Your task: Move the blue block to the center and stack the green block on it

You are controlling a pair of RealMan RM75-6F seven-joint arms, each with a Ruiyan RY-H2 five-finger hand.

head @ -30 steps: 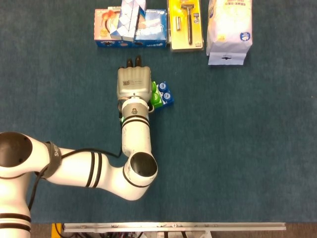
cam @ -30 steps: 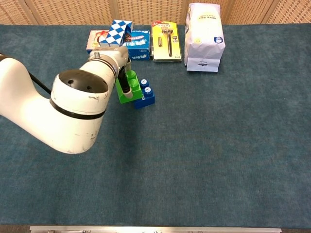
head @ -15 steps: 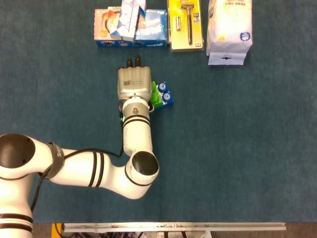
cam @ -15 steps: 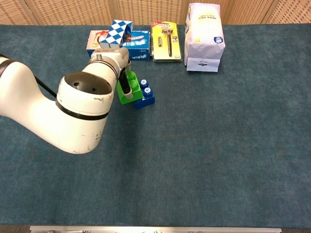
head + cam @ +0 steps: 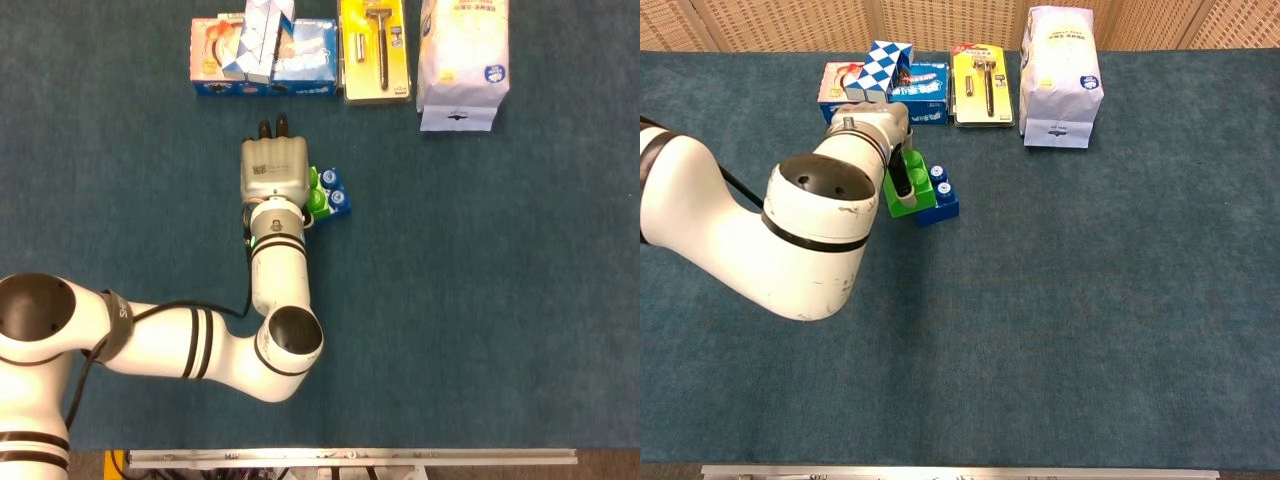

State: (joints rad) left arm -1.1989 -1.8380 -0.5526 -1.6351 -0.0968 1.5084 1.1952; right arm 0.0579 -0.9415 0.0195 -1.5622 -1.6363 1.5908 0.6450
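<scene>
While the left hand sits over the blocks, risk notes follow.

Left hand (image 5: pixel 273 171): back of it faces the head camera, two dark fingertips showing past the knuckles; chest view shows a dark finger (image 5: pixel 900 181) against the green block's near side. Looks like it grips the green block, but how tightly the fingers are closed I cannot tell.

Green block (image 5: pixel 912 189): right beside the blue one, touching it or partly over its left edge; exact overlap hidden by the hand. Only a sliver shows in head view.

Blue block (image 5: pixel 333 193): on the tabletop (image 5: pixel 470 300), left of middle, studs up, right half uncovered.

Right hand: not in either view.

Stage (judgement): green being set onto blue; not seated square yet.

Risk 1: studs not lined up, so pressing down tips green off the edge or leaves it crooked.

Risk 2: sideways push from the hand slides the blue block away, since nothing pins it.

Risk 3: opening the fingers could drag green along if it clings to them.

Risk 4: blue looks off-center, so the stack may end in the wrong spot.

Background: boxes (image 5: pixel 265 50), razor pack (image 5: pixel 375 48) and white bag (image 5: pixel 462 60) along the far edge, well apart from the blocks.
</scene>
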